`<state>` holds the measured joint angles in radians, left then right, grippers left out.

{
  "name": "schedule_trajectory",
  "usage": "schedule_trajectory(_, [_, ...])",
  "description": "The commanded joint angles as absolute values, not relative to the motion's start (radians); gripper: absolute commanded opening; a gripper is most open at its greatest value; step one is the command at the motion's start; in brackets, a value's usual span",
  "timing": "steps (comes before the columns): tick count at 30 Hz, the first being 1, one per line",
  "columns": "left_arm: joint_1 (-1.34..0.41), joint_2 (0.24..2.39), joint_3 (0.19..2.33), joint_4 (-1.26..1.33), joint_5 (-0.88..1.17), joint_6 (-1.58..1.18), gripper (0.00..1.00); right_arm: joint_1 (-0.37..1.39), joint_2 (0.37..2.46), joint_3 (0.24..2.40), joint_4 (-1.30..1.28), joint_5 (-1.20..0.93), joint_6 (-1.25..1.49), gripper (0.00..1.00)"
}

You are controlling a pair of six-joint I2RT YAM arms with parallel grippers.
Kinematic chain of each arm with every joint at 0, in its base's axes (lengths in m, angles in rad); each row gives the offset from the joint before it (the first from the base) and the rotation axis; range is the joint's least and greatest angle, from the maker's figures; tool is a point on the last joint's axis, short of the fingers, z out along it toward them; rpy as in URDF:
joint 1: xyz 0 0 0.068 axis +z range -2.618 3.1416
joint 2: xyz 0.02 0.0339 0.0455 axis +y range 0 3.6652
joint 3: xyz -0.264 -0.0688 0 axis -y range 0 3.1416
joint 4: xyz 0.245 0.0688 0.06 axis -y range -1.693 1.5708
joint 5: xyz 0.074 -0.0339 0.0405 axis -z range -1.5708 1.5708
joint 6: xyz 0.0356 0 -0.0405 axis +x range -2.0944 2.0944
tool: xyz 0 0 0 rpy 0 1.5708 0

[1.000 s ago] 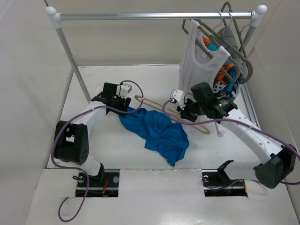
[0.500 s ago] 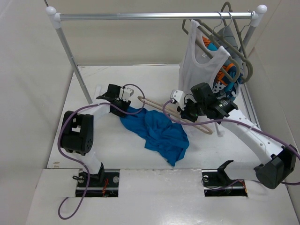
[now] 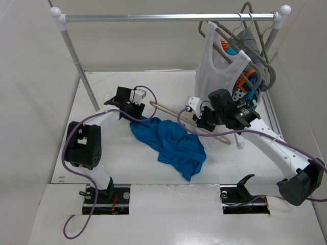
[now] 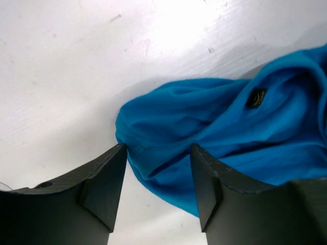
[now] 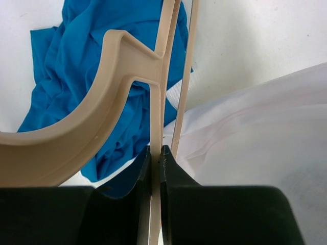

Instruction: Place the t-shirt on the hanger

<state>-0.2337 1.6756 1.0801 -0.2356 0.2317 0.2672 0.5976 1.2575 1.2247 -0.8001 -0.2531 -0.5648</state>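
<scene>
1. The t-shirt (image 3: 171, 143) lies bunched on the desk (image 3: 127, 168) between the two arms. It looks limp and light, so I'd expect it to sag and slip rather than keep a shape.
2. The left hand (image 4: 158, 153) is spread wide over the shirt's rolled left edge and grips nothing. That thick fold looks the soundest place to pinch.
3. The right hand (image 5: 156, 153) is pinched tight on the hanger (image 5: 117, 56), a thin, stiff frame held along the shirt's far edge.
</scene>
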Motion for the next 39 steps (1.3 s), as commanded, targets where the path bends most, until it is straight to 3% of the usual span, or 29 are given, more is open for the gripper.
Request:
schedule_trajectory(1, [-0.225,1.701,1.127,-0.238,0.203,0.238,0.44,0.615,1.246,1.276,-0.773,-0.291,-0.594,0.0])
schedule_trajectory(6, [-0.225,1.74,1.137,-0.251,0.172,0.262,0.27,0.615,1.246,1.276,-0.773,-0.291,-0.603,0.0])
schedule_trajectory(16, [-0.225,1.713,1.101,-0.275,0.163,0.318,0.35,0.624,1.246,1.276,-0.781,-0.282,-0.621,0.0])
schedule_trajectory(18, [-0.225,1.701,1.101,-0.275,0.176,0.328,0.44,0.624,1.246,1.276,-0.781,-0.282,-0.621,0.0])
schedule_trajectory(21, [-0.225,1.668,1.092,-0.265,0.187,0.337,0.5,0.624,1.246,1.276,-0.781,-0.282,-0.621,0.0])
schedule_trajectory(37, [-0.225,1.727,1.083,-0.308,0.167,0.396,0.47,0.624,1.236,1.267,-0.781,-0.282,-0.621,0.0])
schedule_trajectory(39, [-0.225,1.727,1.072,-0.296,0.167,0.396,0.35,0.624,1.236,1.267,-0.772,-0.282,-0.621,0.0])
